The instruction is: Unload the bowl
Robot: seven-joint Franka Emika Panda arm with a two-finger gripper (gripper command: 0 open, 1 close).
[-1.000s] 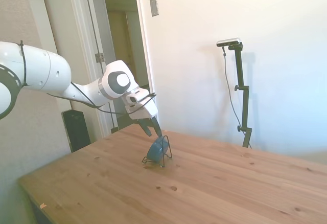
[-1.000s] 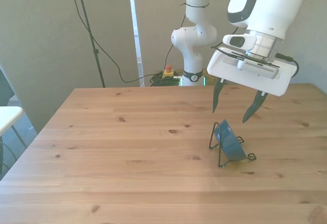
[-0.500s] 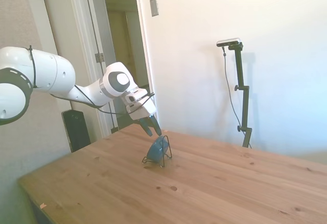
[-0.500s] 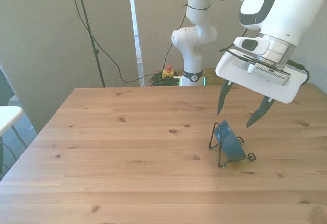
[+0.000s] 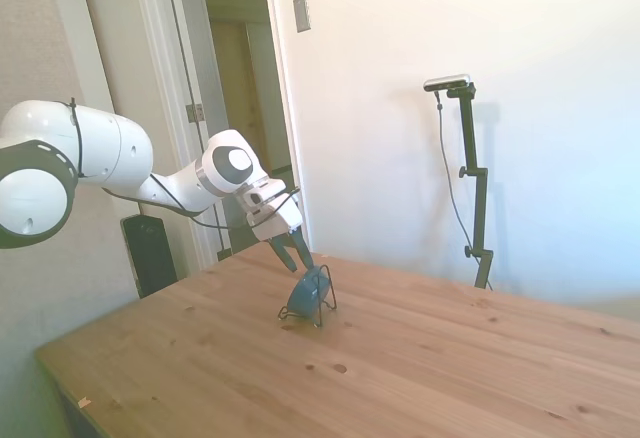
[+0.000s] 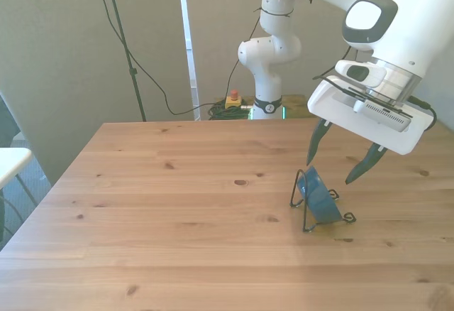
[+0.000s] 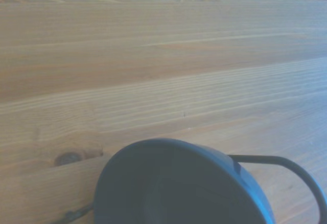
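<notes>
Claw (image 6: 340, 162) wide open, nothing in it. Fingers (image 6: 314, 143) spread and pointing down, tips hanging just above the bowl (image 6: 319, 197), not touching it.

Over the last second I've slid the claw toward the front view's right. It was roughly centred over the bowl's rim; now it sits off to that side, one fingertip above the rim and the other out past the bowl. In the side view it has hardly moved. Height looks about the same.

Bowl hasn't moved: still on edge, tilted, propped in the wire rack (image 6: 306, 211), directly below the claw and slightly toward its near finger. Wrist view shows the bowl's rim (image 7: 179, 183) close up and a loop of rack wire (image 7: 286, 165) beside it, with bare bench (image 7: 153, 55) beyond.

Read: still lining up, no grasp yet, unload not started. I'd judge the offset is meant to put one finger inside the rim and one outside. Risk is snagging the rack wire on closing and dragging the rack along.
</notes>
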